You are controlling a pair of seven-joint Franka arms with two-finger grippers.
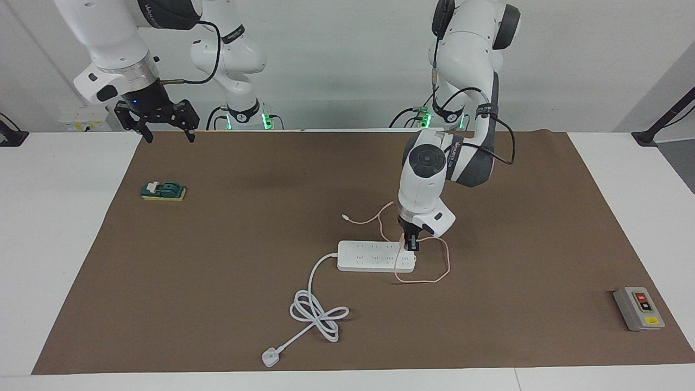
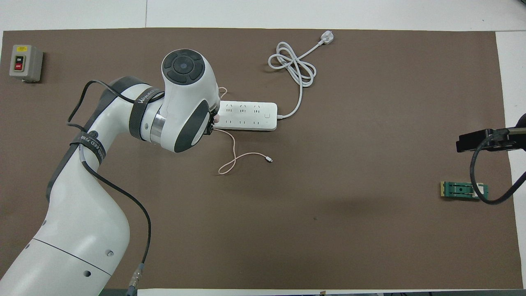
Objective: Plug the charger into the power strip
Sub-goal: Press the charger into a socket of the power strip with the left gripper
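The white power strip lies flat in the middle of the brown mat, and it also shows in the overhead view. My left gripper points down over the strip's end toward the left arm's end of the table. It is shut on the pale pink charger, which is mostly hidden by the fingers. The charger's thin pink cable loops on the mat beside the strip, and its loose end lies nearer to the robots. My right gripper is open and empty, waiting up in the air over the mat's edge.
The strip's thick white cord coils farther from the robots and ends in a white plug. A grey box with red and black buttons sits toward the left arm's end. A green part on a yellow pad lies toward the right arm's end.
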